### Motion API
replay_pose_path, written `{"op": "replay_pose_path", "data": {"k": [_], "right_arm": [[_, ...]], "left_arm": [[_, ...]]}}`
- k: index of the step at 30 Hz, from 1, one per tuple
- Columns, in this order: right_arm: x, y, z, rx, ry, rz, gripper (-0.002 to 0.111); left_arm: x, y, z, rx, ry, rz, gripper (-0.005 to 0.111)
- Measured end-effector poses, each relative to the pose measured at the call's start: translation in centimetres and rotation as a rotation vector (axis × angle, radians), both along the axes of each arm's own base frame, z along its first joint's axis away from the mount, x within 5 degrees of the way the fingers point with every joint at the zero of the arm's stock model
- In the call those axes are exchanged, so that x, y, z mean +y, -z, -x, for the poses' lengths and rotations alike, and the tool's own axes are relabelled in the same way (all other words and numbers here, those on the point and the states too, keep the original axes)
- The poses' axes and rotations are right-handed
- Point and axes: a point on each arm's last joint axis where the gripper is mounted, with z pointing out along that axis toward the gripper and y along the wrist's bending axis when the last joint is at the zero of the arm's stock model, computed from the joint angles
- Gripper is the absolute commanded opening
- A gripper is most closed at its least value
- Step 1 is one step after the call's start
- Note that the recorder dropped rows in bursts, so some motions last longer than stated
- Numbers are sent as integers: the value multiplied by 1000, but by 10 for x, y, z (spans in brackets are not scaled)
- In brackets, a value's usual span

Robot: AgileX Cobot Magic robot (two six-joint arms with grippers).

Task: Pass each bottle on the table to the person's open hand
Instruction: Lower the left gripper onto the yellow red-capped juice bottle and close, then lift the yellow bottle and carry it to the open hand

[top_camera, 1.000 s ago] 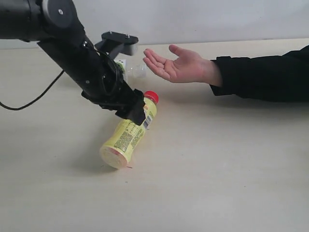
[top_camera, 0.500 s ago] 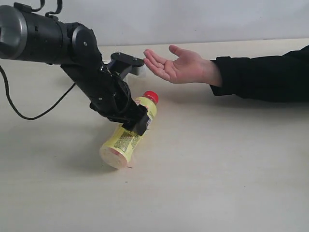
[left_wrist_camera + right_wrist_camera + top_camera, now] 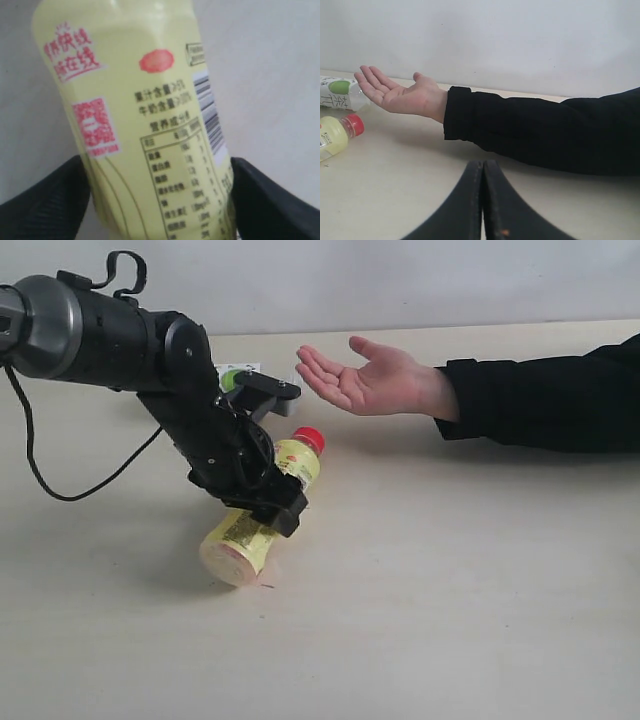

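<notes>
Where the left hand [image 3: 159, 200] grips, the yellow bottle [image 3: 140, 100] curves smoothly.

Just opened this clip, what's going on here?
The left gripper has its jaws on either side of the yellow bottle, which lies low over the table with its red cap toward the person's open hand. The fingers look pressed against the bottle's sides, so the grip seems made, but nothing has been handed over yet. The hand is palm up and empty. A green-apple bottle lies near its fingertips. The right gripper is shut, holding nothing.
</notes>
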Motion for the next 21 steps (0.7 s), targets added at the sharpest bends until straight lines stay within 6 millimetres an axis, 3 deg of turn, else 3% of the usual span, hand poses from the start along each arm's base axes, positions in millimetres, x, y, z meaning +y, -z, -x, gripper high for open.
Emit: {"op": "replay_pose_path", "data": {"k": [7, 14, 21], "right_arm": [[0, 0, 0, 0, 0, 0, 0], [0, 0, 0, 0, 0, 0, 0], [0, 0, 0, 0, 0, 0, 0]], "left_arm": [[0, 1, 1, 14, 4, -6, 0], [1, -4, 2, 16, 9, -4, 0], [3, -43, 11, 1, 10, 49, 0]]}}
